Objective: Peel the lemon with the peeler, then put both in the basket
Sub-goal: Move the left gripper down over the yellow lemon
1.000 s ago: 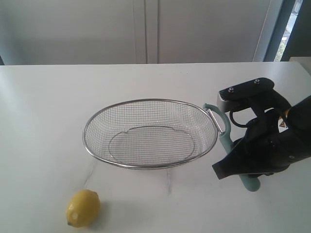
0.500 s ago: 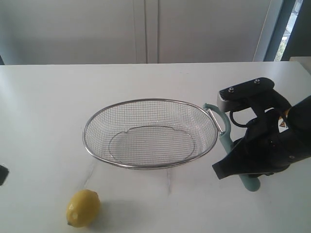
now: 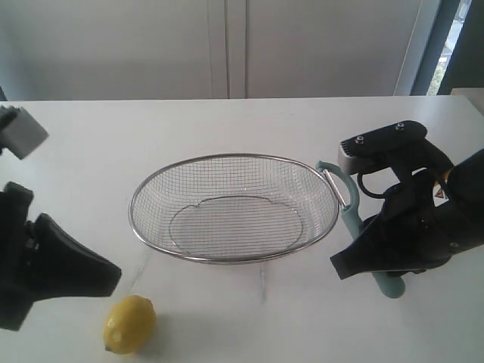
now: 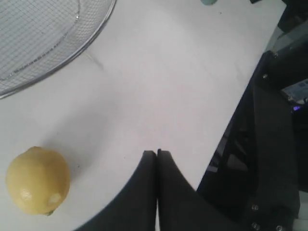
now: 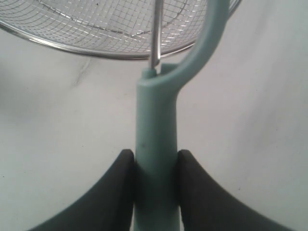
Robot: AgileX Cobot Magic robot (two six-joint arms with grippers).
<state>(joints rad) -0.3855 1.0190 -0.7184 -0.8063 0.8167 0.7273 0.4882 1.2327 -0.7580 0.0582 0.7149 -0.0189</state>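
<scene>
The yellow lemon (image 3: 129, 324) (image 4: 37, 180) lies on the white table near the front left. My left gripper (image 3: 115, 274) (image 4: 157, 152) hovers just above and to the left of it, shut with nothing between its fingers. The silver wire basket (image 3: 138, 224) (image 4: 91, 39) (image 5: 86, 50) stands in the middle of the table. The pale teal peeler (image 3: 342, 198) (image 5: 156, 125) points its loop head at the basket's right rim, and my right gripper (image 3: 342, 266) (image 5: 155, 155) is shut on its handle.
The white table (image 3: 227, 128) runs back to a pale wall. Its front edge (image 4: 240, 106) shows in the left wrist view, with dark equipment beyond it.
The left arm has come into the exterior view from the left and now hangs beside the lemon. The right arm and the peeler have not moved.
</scene>
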